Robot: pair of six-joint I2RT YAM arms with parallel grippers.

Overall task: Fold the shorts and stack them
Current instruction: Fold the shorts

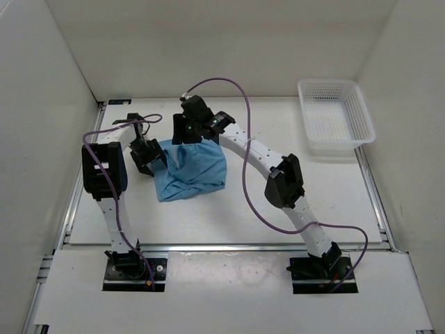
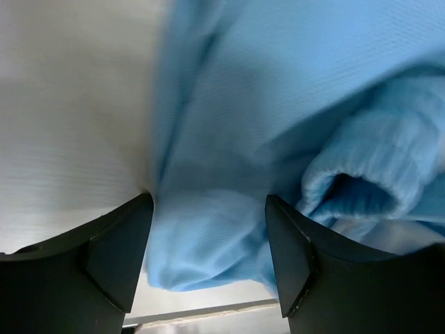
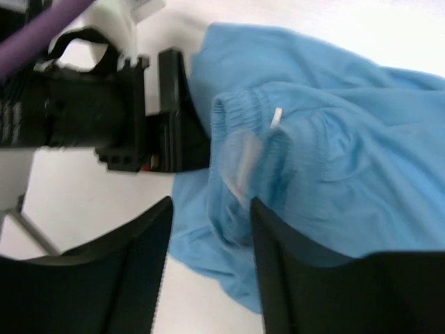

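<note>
My 2 claws at the bunched shorts
My left claw and right claw both stand parted, blue cloth between the fingers; the shorts lie crumpled on the table, left of centre.

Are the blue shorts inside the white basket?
No, the shorts lie crumpled on the table, and the basket stands apart at the far right corner.

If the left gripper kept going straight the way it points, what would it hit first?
The shorts. The left gripper is open and the blue fabric fills the gap right ahead of it, so it would probably press into the cloth first.
</note>
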